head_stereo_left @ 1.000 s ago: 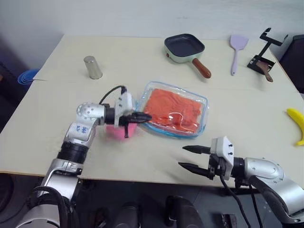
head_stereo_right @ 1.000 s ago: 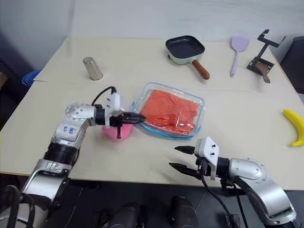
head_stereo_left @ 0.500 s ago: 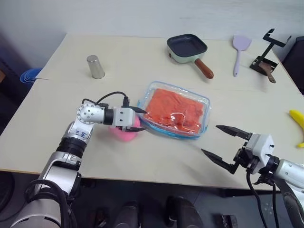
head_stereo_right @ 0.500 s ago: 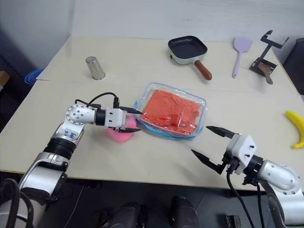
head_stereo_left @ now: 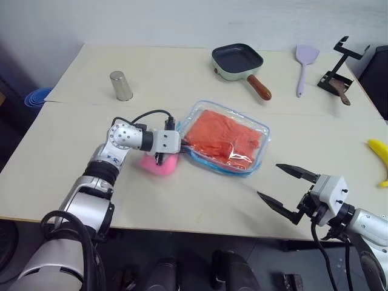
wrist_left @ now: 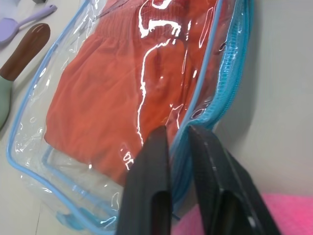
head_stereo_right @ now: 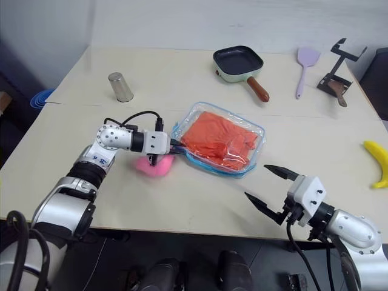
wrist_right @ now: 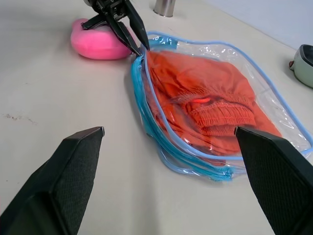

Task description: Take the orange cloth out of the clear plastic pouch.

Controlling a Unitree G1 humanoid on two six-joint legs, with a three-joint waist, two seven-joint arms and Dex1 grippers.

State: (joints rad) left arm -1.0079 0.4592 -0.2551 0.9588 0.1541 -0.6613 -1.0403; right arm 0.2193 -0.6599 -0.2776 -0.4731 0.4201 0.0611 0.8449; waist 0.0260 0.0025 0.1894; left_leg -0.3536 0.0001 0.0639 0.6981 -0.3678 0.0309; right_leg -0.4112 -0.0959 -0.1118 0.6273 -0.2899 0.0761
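A pale desk [head_stereo_left: 73,127] stands by a light wall. The clear plastic pouch [head_stereo_left: 259,128] lies flat near the middle of the desk. It has a light-blue zip edge. The orange cloth [head_stereo_left: 221,138] is folded inside the pouch, all of it under the clear plastic.

The left gripper [head_stereo_left: 180,144] is at the pouch's 9 o'clock end. Its two black fingers [wrist_left: 149,196] are pressed together, and they pinch the blue zip edge at that end. A pink plush toy [head_stereo_left: 159,165] lies on the desk under this gripper, just beside the pouch.

The right gripper [head_stereo_left: 280,187] is at about 5 o'clock from the pouch, near the front edge of the desk. Its fingers are spread wide and hold nothing. It is apart from the pouch and points toward it.

A metal cup [head_stereo_left: 120,86] stands upright at about 10 o'clock from the pouch, well apart from it. A square frying pan [head_stereo_left: 236,60] with a green outside and a brown handle sits at 12 o'clock, near the back of the desk. A purple spatula [head_stereo_left: 304,62] lies to the right of the pan. A black stand [head_stereo_left: 339,70] is at the far right corner. A yellow banana [head_stereo_left: 380,159] lies at 3 o'clock, at the right edge of the desk.
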